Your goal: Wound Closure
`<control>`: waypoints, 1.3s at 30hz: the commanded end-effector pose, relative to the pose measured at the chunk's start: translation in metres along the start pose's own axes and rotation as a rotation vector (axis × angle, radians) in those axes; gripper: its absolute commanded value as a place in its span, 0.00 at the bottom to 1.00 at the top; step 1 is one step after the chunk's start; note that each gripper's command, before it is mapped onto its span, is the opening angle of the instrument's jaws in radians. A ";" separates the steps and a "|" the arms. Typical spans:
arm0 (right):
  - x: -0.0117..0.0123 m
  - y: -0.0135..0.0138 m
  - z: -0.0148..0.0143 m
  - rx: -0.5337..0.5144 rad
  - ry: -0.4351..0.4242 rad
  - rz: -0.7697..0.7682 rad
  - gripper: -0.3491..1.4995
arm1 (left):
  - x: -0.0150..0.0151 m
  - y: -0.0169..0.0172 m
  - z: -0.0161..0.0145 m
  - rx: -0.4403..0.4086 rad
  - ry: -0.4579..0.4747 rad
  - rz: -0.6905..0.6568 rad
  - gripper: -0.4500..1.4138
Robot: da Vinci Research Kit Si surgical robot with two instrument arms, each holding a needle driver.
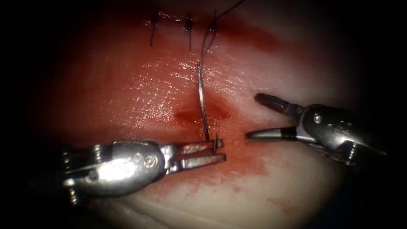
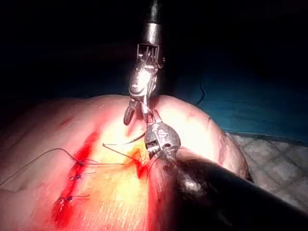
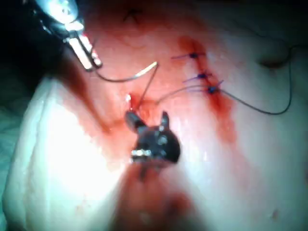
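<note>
Endoscope view: the left end effector [image 1: 218,152] pinches the needle [image 1: 202,104] at one end; its curve lies over the tissue [image 1: 127,93]. The right end effector [image 1: 254,116] gapes wide, holding nothing. Thread [image 1: 205,42] leads to three stitches [image 1: 186,23].

L gripper [image 1: 218,149] clamped on needle [image 1: 202,101] end | R gripper [image 1: 253,116] spread, empty

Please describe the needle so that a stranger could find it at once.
On the tissue, below the three tied stitches, the left tool grips the needle near one end. It is the only bright curved steel wire; dark thread runs from its far end.
</note>
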 end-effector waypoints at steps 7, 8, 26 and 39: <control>-0.0004 -0.0001 0.0003 0.017 0.001 0.072 0.43 | 0.0043 -0.0035 -0.0008 0.072 0.032 0.108 0.00; -0.0004 -0.0001 0.0003 0.020 0.001 0.084 0.43 | 0.0045 -0.0037 -0.0008 0.068 0.041 0.117 0.00; -0.0005 -0.0002 0.0008 0.114 0.056 0.259 0.40 | -0.0072 0.0058 0.0042 -0.080 0.117 0.292 0.00; -0.0027 -0.0013 0.0042 0.150 0.015 0.385 0.40 | -0.0078 0.0054 0.0041 -0.108 0.088 0.432 0.00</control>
